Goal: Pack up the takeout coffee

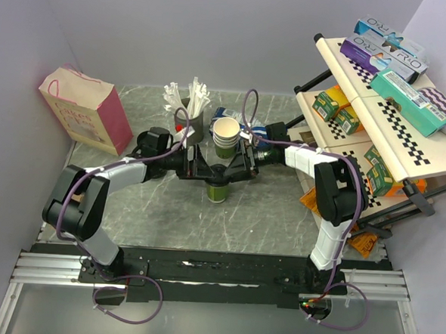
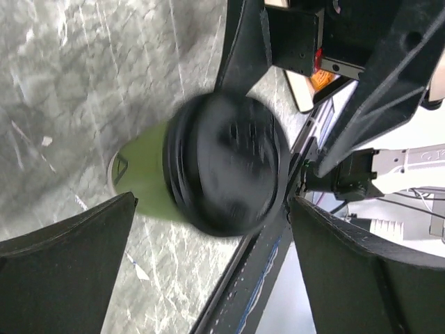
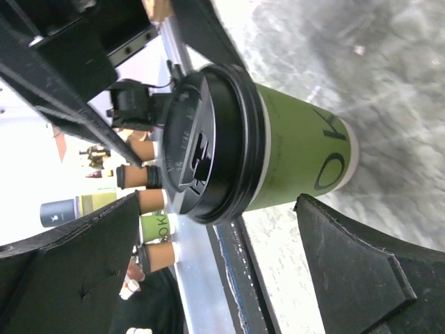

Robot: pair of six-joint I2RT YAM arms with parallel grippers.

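Both my left gripper (image 2: pixel 215 243) and right gripper (image 3: pixel 222 236) gape wide, holding nothing, flanking the green paper cup with black plastic lid (image 3: pixel 292 156) standing mid-table (image 1: pixel 280 216). Packing is not yet done; the pink paper bag (image 1: pixel 86 106) sits far left.

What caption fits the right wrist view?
Lidded green coffee cup stands on the marbled table between open fingers of the right hand.

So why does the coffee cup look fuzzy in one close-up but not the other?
Left wrist view: the lid of the cup is smeared, the table behind crisper. Right wrist view: cup sharp, far background washed out white. Top view: evenly lit, clear.
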